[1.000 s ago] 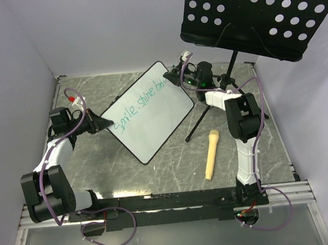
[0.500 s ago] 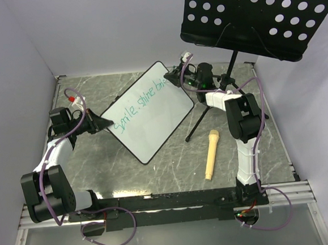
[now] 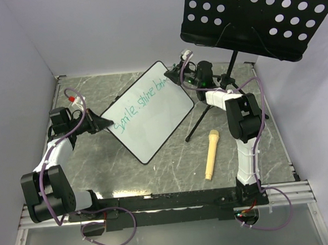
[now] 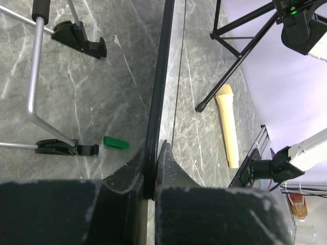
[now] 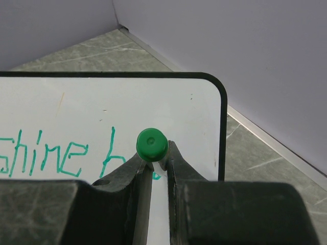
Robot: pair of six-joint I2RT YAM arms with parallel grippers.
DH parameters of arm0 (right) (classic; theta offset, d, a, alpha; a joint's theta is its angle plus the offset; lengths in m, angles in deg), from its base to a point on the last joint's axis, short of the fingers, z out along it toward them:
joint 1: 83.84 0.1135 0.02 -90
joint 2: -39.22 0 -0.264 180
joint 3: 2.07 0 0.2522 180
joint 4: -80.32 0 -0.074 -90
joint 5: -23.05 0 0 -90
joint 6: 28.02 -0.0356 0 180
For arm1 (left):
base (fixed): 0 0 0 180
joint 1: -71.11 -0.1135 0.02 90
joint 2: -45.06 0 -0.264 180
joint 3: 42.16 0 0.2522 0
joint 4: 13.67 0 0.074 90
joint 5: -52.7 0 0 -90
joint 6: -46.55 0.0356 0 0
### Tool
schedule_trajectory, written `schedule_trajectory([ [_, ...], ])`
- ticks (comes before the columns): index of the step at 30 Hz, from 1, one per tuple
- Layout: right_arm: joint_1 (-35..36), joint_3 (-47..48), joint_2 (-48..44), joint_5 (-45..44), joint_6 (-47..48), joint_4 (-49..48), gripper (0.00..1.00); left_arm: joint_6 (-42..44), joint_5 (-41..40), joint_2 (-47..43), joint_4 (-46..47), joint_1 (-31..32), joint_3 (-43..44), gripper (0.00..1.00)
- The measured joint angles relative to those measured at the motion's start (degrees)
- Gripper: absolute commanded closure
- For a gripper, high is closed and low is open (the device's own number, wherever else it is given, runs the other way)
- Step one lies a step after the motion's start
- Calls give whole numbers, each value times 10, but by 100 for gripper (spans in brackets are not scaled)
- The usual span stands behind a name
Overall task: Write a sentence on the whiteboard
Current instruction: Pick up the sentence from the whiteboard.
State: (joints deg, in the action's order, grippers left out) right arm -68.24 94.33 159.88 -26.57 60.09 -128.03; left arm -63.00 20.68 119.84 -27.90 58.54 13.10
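The large white black-framed whiteboard [image 3: 149, 113] sits diagonally on the grey marble desk [image 3: 173, 170], with bare surface in front of it. The left gripper [image 4: 155, 158], narrow, pinches the board's left edge. The right gripper [image 5: 159, 162], nearly closed, holds a green marker [image 5: 152, 144] at the end of the teal handwritten sentence [image 3: 142, 104].

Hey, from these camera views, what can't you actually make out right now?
Tip of the marker: in the right wrist view, hidden behind its own green end and the right gripper.
End of the sentence: in the top view, the right gripper covers it.
Face of the whiteboard: the left wrist view shows only its edge, clamped in the left gripper.
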Motion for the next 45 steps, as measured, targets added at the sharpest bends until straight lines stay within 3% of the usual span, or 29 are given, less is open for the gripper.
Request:
schedule_trajectory([
  [16, 0, 4, 0, -5, 1, 8, 100, 0, 1, 0, 2, 0, 0, 99],
  [45, 1, -78, -29, 0, -7, -37, 100, -1, -2, 1, 0, -1, 0, 99],
])
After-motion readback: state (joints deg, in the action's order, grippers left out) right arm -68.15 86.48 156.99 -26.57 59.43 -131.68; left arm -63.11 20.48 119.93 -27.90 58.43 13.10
